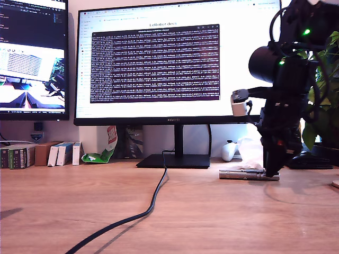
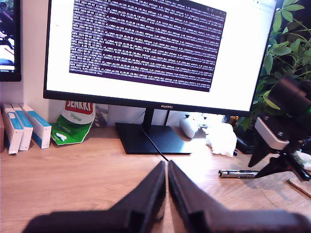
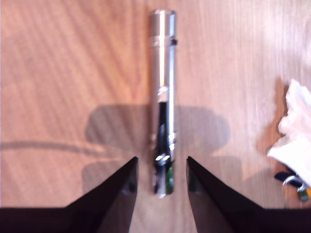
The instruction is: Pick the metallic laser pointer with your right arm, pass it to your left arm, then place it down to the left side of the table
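Our second claw (image 3: pixel 162 170) sits low over the pointer (image 3: pixel 163 92) on the counter (image 1: pixel 79 211).

The shiny pointer lies flat on the wood at the exterior view's right, in front of the big screen (image 1: pixel 175 63). Our second claw points down at one end of it, jaws wide, one on each side, and we cannot tell if they touch it. A crumpled white tissue (image 3: pixel 294 126) lies just beside it, and a white game controller (image 1: pixel 229 151) sits behind. Our first claw (image 2: pixel 167 187) hangs above bare wood well apart from the pointer, its jaws almost together with only a thin gap and nothing in them. A black cable (image 1: pixel 153 198) runs across the counter from the screen's foot.
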